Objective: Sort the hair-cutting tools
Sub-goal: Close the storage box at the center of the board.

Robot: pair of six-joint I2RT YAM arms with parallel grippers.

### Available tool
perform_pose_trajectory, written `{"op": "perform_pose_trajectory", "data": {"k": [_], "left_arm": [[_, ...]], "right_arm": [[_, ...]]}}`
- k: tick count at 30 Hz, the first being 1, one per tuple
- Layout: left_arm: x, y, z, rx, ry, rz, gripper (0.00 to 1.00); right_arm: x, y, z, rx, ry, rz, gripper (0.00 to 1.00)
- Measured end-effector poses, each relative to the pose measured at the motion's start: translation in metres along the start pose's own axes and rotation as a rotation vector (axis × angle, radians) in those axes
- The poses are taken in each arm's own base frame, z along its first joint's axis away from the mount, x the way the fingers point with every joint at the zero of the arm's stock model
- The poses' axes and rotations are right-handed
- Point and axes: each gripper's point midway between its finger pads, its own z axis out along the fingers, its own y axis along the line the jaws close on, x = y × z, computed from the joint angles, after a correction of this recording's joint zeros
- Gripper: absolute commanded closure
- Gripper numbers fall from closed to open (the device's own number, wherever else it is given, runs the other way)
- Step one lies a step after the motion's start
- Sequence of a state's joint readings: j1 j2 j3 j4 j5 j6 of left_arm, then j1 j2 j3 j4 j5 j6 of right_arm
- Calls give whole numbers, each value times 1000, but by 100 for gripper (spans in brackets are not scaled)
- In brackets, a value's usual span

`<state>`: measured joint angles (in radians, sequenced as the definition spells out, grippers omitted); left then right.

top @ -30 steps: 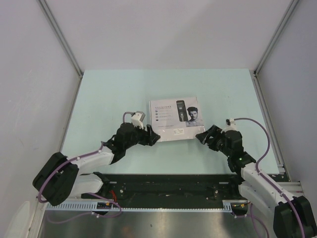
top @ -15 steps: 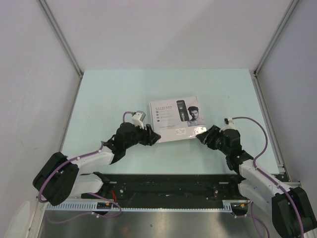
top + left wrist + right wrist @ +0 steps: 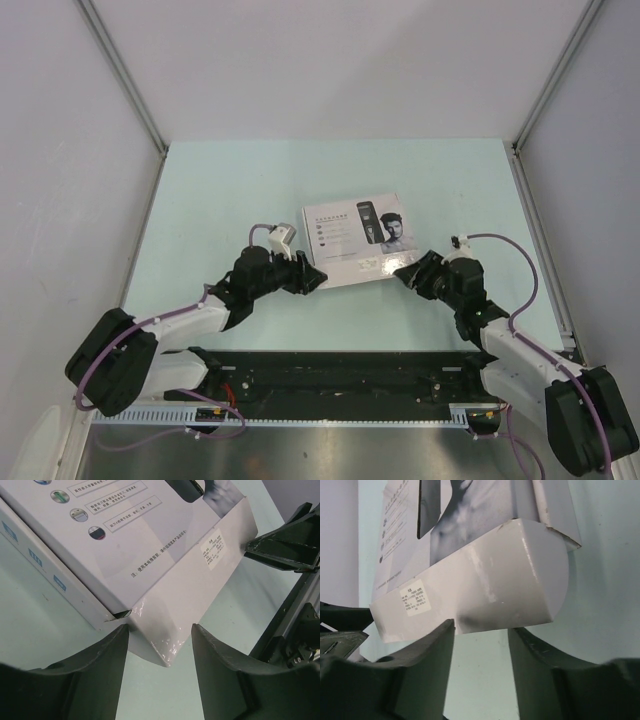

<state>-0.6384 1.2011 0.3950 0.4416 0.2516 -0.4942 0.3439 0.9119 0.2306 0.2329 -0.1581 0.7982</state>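
No hair-cutting tools show in any view. A flat white box (image 3: 355,232) with a printed lid lies mid-table, its front flap (image 3: 362,266) folded out toward the arms. My left gripper (image 3: 316,278) is at the flap's left corner. In the left wrist view the flap's corner (image 3: 170,650) pokes between the open fingers (image 3: 100,660), with a gap on each side. My right gripper (image 3: 402,273) is at the flap's right end. In the right wrist view the flap's edge (image 3: 485,590) sits just above its open gripper (image 3: 481,626), and the left fingertip (image 3: 447,630) reaches the flap.
The pale green table (image 3: 220,190) is walled in by grey panels on the left, back and right. A black rail (image 3: 330,372) runs along the near edge between the arm bases. The right gripper's fingers (image 3: 280,545) show in the left wrist view.
Both grippers have narrowed. The right gripper stayed at the box's front right corner. The box turned slightly and its front flap still shows between the grippers.
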Motion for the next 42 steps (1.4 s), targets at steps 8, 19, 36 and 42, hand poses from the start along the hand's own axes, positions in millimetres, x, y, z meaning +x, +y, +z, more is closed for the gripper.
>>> {"op": "perform_pose_trajectory", "data": {"k": [8, 19, 36, 42], "left_arm": [[0, -2, 0, 13, 0, 1, 40], [-1, -6, 2, 25, -6, -12, 41], [3, -16, 11, 63, -3, -30, 41], [4, -19, 13, 73, -1, -31, 43]], "right_arm": [[-6, 11, 2, -35, -53, 4, 34], [-4, -3, -1, -69, -181, 159, 34], [-25, 25, 13, -193, -276, 283, 44], [-25, 25, 17, -199, -279, 311, 57]]}}
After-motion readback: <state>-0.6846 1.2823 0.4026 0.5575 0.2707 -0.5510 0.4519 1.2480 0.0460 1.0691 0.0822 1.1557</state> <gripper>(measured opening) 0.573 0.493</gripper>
